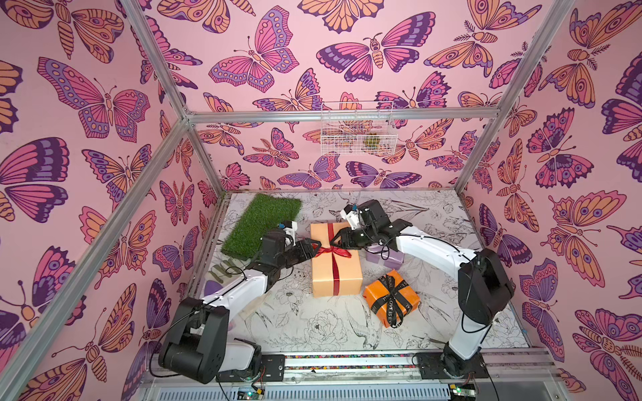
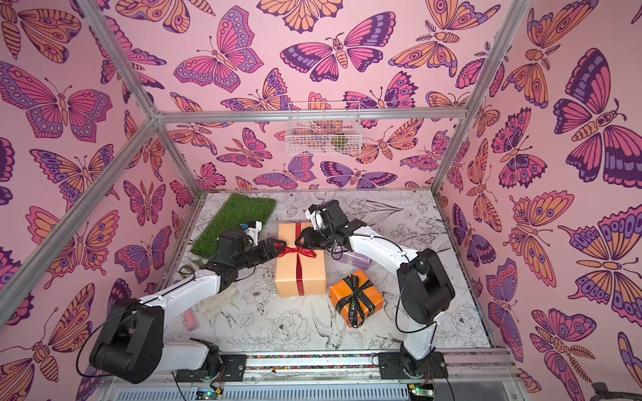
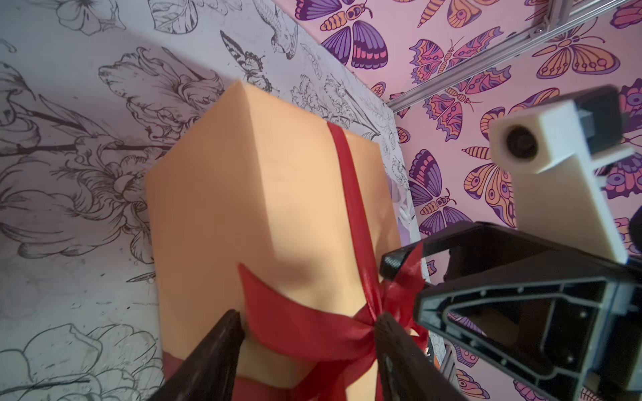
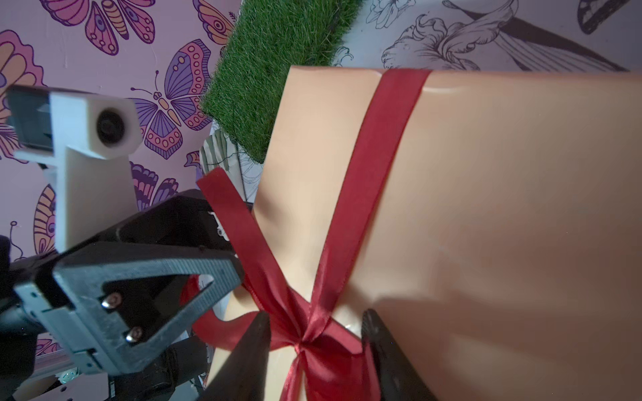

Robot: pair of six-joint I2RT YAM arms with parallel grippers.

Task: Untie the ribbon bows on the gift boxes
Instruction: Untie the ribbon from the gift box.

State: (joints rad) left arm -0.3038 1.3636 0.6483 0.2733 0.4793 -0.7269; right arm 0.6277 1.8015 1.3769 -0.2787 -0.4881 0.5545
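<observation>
Top views: the peach-tan gift box [image 1: 323,277] sits mid-table, with the lilac cube [image 1: 394,258] to its right and the orange cube [image 1: 378,295] nearer. The left gripper [image 1: 314,248] and right gripper [image 1: 335,243] meet at the red ribbon bow [image 1: 331,250], tied across the box's far half.

Left wrist: the left claw [image 3: 307,319] is part-open, straddling a bow loop.

Right wrist: the right claw [image 4: 314,316] is narrowly apart around the knot.

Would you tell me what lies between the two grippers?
The red ribbon bow on the peach-tan box sits between them, shown in both top views.
</observation>
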